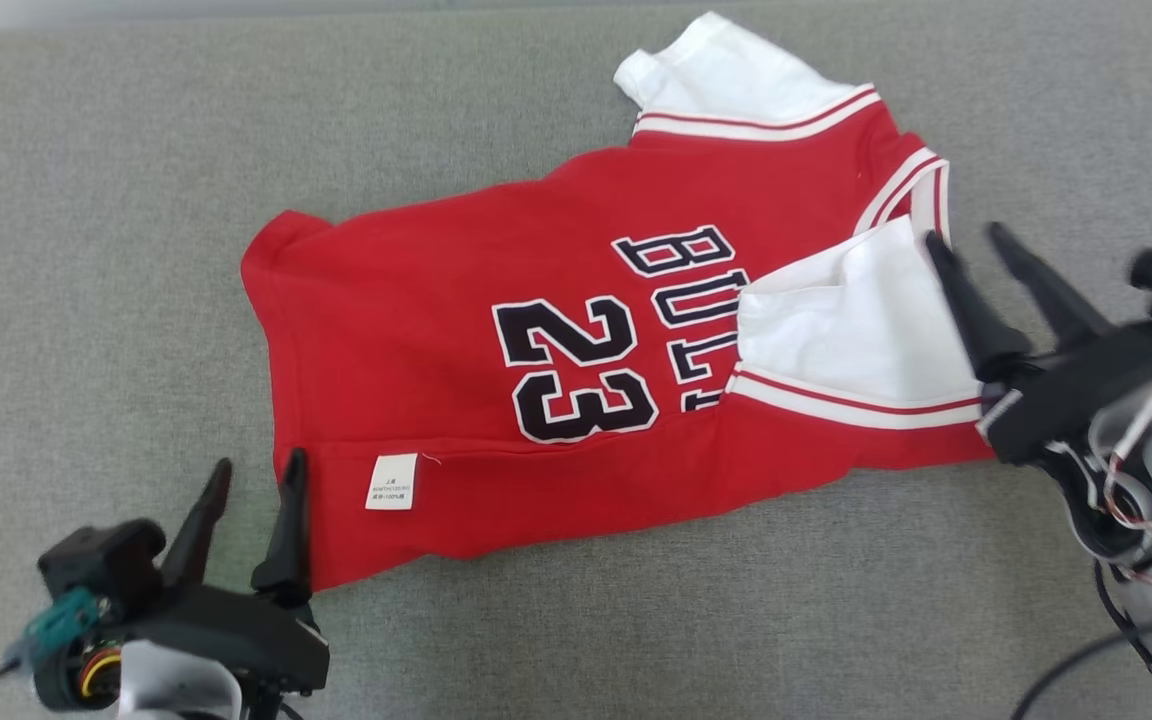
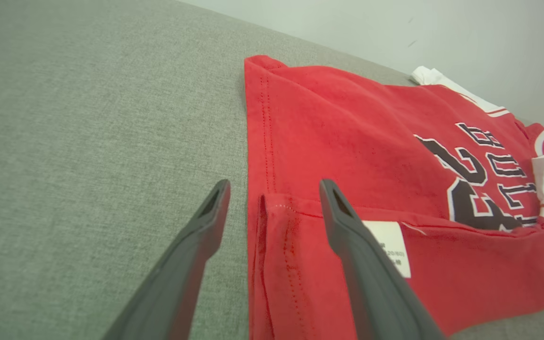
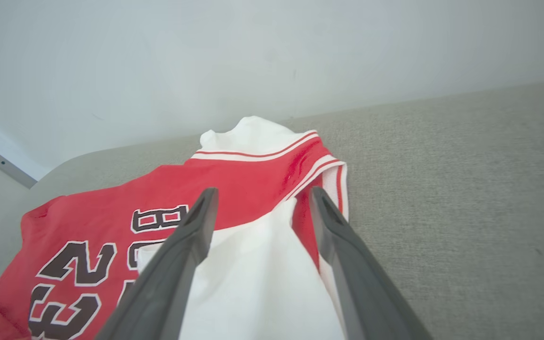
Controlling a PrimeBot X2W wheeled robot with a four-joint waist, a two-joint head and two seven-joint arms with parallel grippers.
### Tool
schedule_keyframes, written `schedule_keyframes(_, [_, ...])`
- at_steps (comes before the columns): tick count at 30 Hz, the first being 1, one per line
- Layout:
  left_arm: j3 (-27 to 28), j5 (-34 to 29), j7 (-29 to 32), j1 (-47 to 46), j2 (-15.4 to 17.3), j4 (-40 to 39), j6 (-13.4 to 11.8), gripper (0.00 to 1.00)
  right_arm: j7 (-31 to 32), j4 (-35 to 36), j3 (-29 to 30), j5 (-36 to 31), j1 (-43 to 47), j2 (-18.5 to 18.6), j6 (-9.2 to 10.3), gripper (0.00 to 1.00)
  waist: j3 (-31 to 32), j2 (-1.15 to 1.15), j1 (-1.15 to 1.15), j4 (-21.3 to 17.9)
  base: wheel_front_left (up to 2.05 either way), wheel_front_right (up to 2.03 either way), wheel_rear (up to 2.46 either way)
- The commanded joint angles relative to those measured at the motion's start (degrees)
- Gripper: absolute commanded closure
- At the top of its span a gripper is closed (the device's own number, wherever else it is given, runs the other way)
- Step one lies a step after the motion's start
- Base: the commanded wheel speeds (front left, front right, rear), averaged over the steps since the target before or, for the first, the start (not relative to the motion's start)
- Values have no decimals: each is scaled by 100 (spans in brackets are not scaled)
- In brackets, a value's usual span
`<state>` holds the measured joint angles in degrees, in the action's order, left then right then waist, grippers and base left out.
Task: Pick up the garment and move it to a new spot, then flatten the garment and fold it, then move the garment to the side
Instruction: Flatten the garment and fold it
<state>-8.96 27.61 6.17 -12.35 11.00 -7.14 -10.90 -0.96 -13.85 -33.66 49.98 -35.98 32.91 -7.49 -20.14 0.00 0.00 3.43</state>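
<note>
Surface: grey woven upholstery (image 1: 86,200), flat, covering nearly the whole head view. Plain pale wall (image 3: 158,56) behind it in the right wrist view; a thin grey strip (image 3: 3,163) runs slantwise at that view's left edge.

Garment (image 1: 416,330): red jersey, black-and-white "23" and lettering, lying across the centre of the head view and angled up toward the upper right. Its lower edge is folded over, with a white care label (image 1: 392,482) facing up at lower left. One white sleeve (image 1: 726,70) lies at top centre-right. The other white sleeve (image 1: 836,320) is folded in over the red front, partly covering the lettering.

Left gripper (image 1: 258,470): lower left of the head view, jaws wide apart, gripping nothing. In the left wrist view one finger (image 2: 206,226) is over bare upholstery and the other crosses the folded red corner beside the label.

Right gripper (image 1: 964,238): right edge of the head view, jaws wide apart, nothing held. In the right wrist view the tips sit above the folded-in sleeve; they are not touching the cloth.
</note>
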Motion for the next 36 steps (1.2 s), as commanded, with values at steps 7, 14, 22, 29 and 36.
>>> schedule_keyframes(7, [99, -432, -936, 318, -120, -271, -246, 0, -1205, 7, 987, -768, 832, -392, 0, 0, 304, 0, 0, -108, 0, 0, 0])
schedule_keyframes(14, [2, -825, -1687, 312, -154, -86, -311, 0, -1409, 558, 1778, -1953, 1745, -1045, 0, 0, 611, 0, 0, -240, 0, 0, 0])
schedule_keyframes(22, [-159, -1198, -1891, 560, -29, 154, -414, 0, -1422, 1153, 2060, -2978, 2729, -1419, 0, 0, 954, 0, 0, -328, 0, 0, 0])
schedule_keyframes(29, [-279, -1321, -1825, 890, 48, 200, -468, 0, -1208, 1497, 2161, -3226, 3366, -1622, 0, 0, 1239, 0, 0, -353, 0, 0, 0])
schedule_keyframes(36, [-315, -1357, -1723, 1113, 123, 175, -535, 0, -993, 1776, 2261, -3331, 3721, -1738, 0, 0, 1413, 0, 0, -365, 0, 0, 0])
